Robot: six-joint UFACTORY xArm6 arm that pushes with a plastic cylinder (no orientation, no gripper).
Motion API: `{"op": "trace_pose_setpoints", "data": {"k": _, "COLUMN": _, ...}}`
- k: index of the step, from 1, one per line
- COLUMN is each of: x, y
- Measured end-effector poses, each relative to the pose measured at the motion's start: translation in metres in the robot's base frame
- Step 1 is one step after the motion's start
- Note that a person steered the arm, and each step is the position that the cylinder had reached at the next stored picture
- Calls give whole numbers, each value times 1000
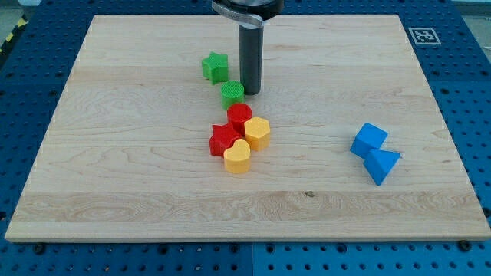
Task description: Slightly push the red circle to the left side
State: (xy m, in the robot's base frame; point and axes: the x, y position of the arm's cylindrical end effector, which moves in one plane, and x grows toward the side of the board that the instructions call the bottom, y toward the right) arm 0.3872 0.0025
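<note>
Where the rod comes down from the view's top, our tip (250, 92) rests on the worktop (115, 192) just to the right of the green circle (232, 94), about touching it. We carry no claw, so nothing is apart, together or clamped.

A green star (215, 67) sits up and to the left of the green circle, a little apart from it. Below the green circle lies the red circle (239, 116), close under it and below-left of our tip, with the green circle nearer the tip than the red one. It touches the yellow hexagon (257, 133) on its lower right and the red star (223, 140) on its lower left. A yellow heart (237, 156) closes the cluster at the bottom.

Well apart, toward the view's right, a blue cube (369, 139) touches a blue triangle (381, 165) below it.
</note>
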Motion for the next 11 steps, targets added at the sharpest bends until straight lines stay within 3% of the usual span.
{"op": "trace_pose_setpoints", "data": {"k": 2, "x": 18, "y": 35}}
{"op": "trace_pose_setpoints", "data": {"k": 5, "x": 74, "y": 27}}
{"op": "trace_pose_setpoints", "data": {"k": 11, "x": 71, "y": -22}}
